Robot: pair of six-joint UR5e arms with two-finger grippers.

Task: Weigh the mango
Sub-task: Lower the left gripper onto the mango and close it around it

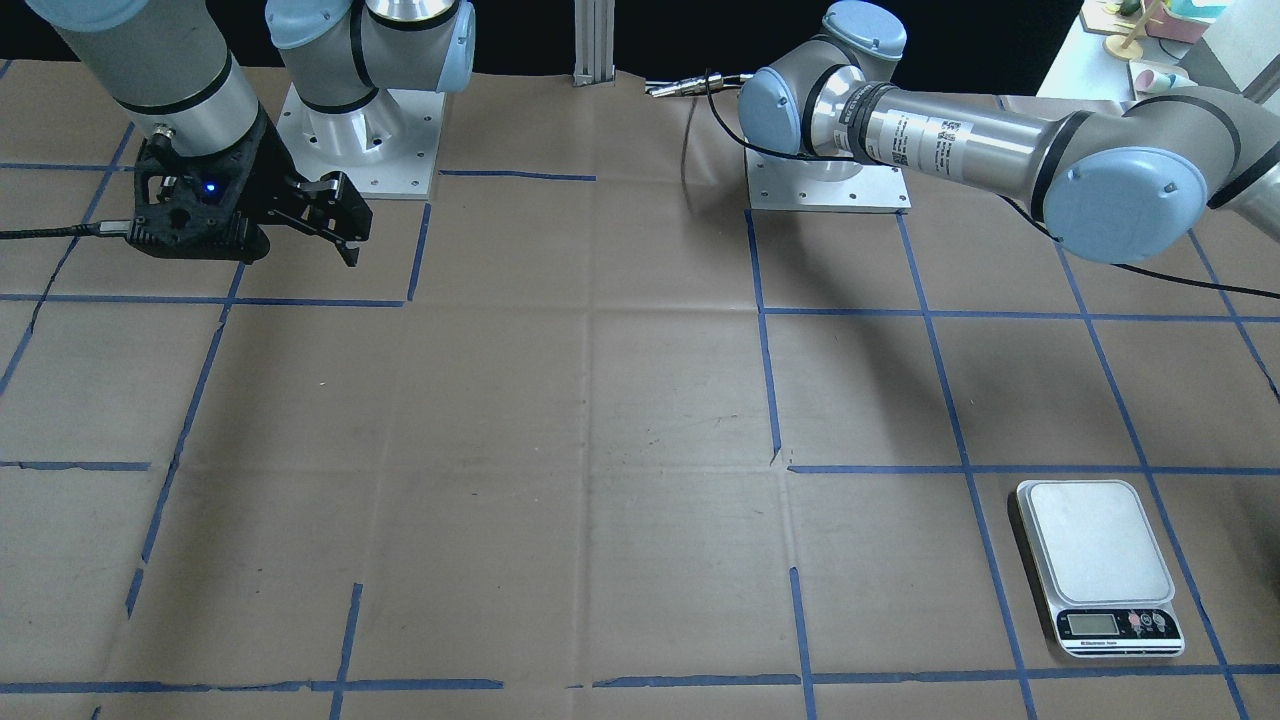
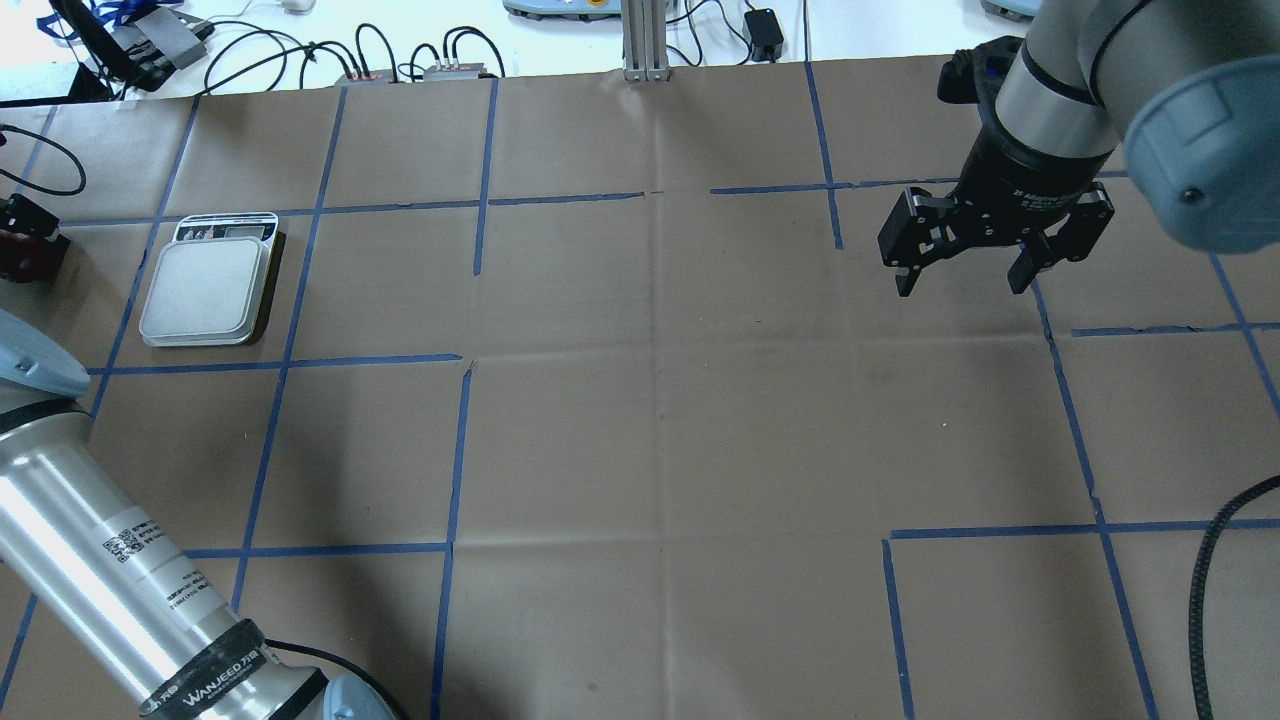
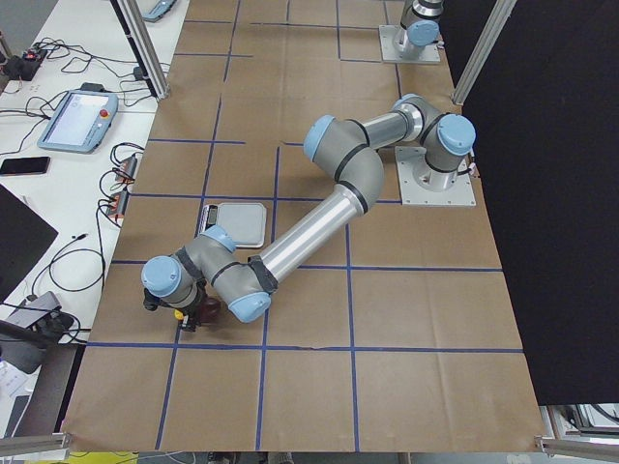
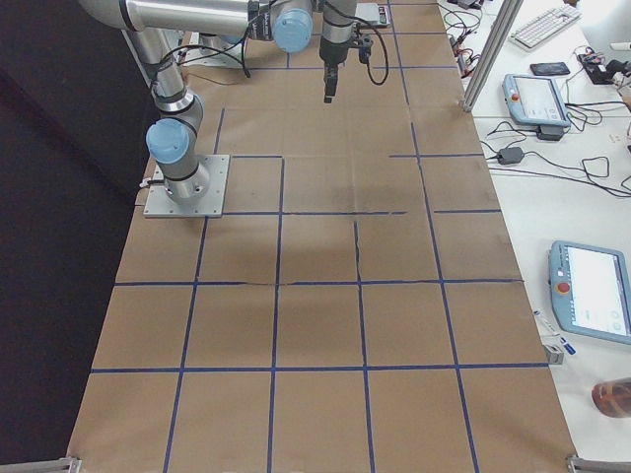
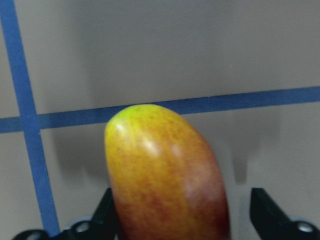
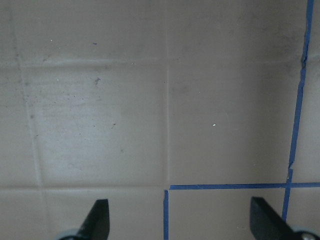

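Observation:
The mango (image 5: 167,175), red fading to yellow-green at its far tip, lies on the brown paper across a blue tape line. My left gripper (image 5: 185,217) is open around it. One finger (image 5: 106,212) is right next to the fruit and the other finger (image 5: 265,210) stands clear of it. In the exterior left view this gripper (image 3: 189,311) is low at the table's near end, past the scale (image 3: 240,220). The white scale (image 2: 210,285) is bare. My right gripper (image 2: 962,268) hangs open and empty above the table on the far side.
Blue tape lines grid the paper-covered table (image 2: 660,420). The left arm (image 3: 319,222) stretches low beside the scale. Cables and tablets lie beyond the table's far edge (image 2: 400,60). A black cable (image 2: 1215,560) lies at the right.

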